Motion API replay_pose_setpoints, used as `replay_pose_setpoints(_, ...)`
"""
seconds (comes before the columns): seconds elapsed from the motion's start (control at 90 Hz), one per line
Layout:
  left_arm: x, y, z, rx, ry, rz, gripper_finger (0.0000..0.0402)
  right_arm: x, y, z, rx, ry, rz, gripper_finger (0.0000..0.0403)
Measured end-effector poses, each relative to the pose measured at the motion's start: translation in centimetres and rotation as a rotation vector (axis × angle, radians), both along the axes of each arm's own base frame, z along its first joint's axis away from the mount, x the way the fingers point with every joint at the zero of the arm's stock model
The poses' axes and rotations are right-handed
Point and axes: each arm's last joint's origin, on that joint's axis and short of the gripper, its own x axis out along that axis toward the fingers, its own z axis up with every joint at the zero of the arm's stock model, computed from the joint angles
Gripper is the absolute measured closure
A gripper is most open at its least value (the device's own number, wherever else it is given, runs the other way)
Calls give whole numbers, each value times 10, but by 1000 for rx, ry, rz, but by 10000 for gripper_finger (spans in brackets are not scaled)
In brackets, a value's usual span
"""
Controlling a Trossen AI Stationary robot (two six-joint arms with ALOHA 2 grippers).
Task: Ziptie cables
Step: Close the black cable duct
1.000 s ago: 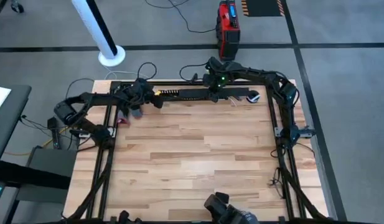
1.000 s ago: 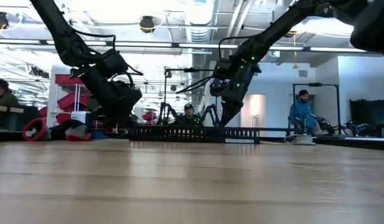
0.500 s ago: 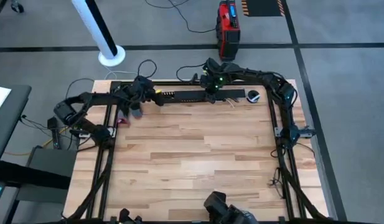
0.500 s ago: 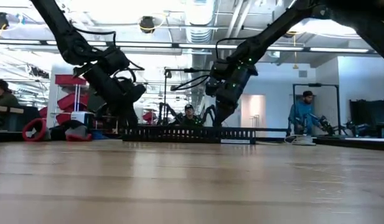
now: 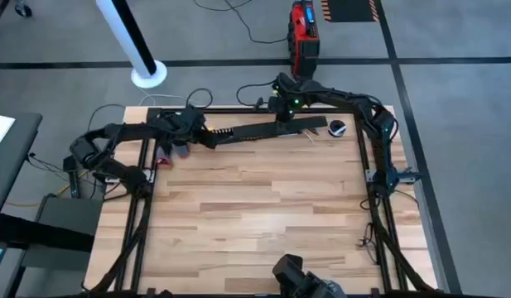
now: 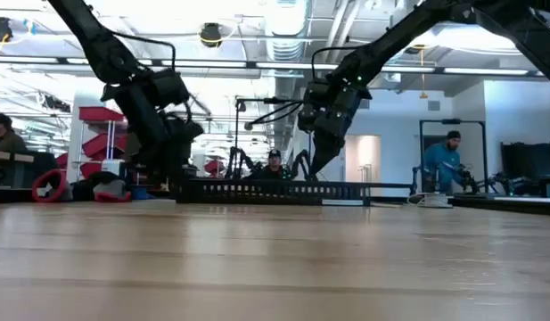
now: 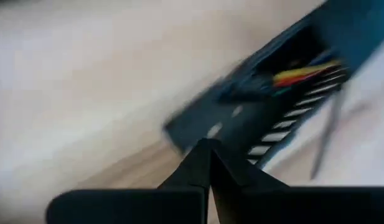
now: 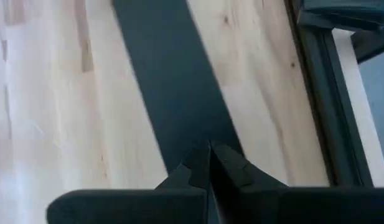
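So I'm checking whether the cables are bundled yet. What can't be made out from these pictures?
- Cables: left wrist view blurred; only red and yellow strands show inside the slotted channel.
- High view: cables too small; left gripper covers that end.
- Low view: channel wall hides its contents.
- Right gripper: sees only the flat black strip.
- Zip tie: only a blurred thin dark strip, likely its tail, sticking out of the channel by the strands.

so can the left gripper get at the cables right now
Probably yes. The left gripper, fingers shut, sits at the end of the slotted black channel, and the cables lie exposed in that channel just ahead, with nothing visible between. It would need to open first.
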Motion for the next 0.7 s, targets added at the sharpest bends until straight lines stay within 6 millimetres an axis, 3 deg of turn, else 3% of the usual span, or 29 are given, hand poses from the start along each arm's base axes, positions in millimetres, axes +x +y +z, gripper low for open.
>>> replay_pose_setpoints(0.233,8,-8,32,171,-36,-67,401,-2,3,-14,7,-9,9,403)
replay_pose_setpoints(0.367,23,-23,43,182,-179,-281,401,-4,4,-19,6,-14,9,403)
replay_pose_setpoints(0.544,55,-41,21,178,-191,-473,401,-4,5,-21,4,-23,7,403)
replay_pose_setpoints(0.7,65,-38,-8,149,-102,-424,401,-3,4,-21,-3,-30,7,403)
